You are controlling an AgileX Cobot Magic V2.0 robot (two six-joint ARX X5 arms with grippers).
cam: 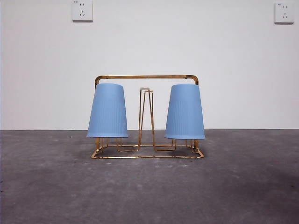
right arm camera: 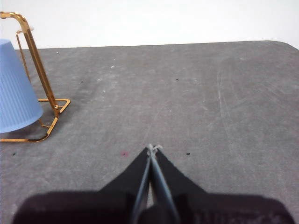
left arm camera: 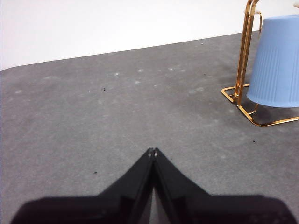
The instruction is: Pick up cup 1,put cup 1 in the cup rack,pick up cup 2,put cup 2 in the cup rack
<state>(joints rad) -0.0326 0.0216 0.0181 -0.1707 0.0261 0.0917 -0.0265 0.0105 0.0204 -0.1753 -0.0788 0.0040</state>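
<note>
Now both ribbed blue plastic cups hang upside down on the cup rack [cam: 146, 77], a thin gold wire frame with a rectangular arch handle, a rectangular base and narrow upright prongs. Seen from the front, cup 1 [cam: 108, 111] sits at the left end and cup 2 [cam: 185, 112] at the right end, each tapering to its flat bottom on top, rims just above the base wire; a bare prong pair with pale tips stands between them. My left gripper [left arm camera: 153, 151] is clenched on nothing, its black jaws meeting at a point above the table [left arm camera: 117, 116], well apart from the rack. My right gripper [right arm camera: 152, 148] is likewise pinched together and empty, off to the rack's other side. The tabletop is mottled grey and matte, speckled with small marks; behind it rises a plain white wall [cam: 149, 42] with two white sockets [cam: 82, 10].
</note>
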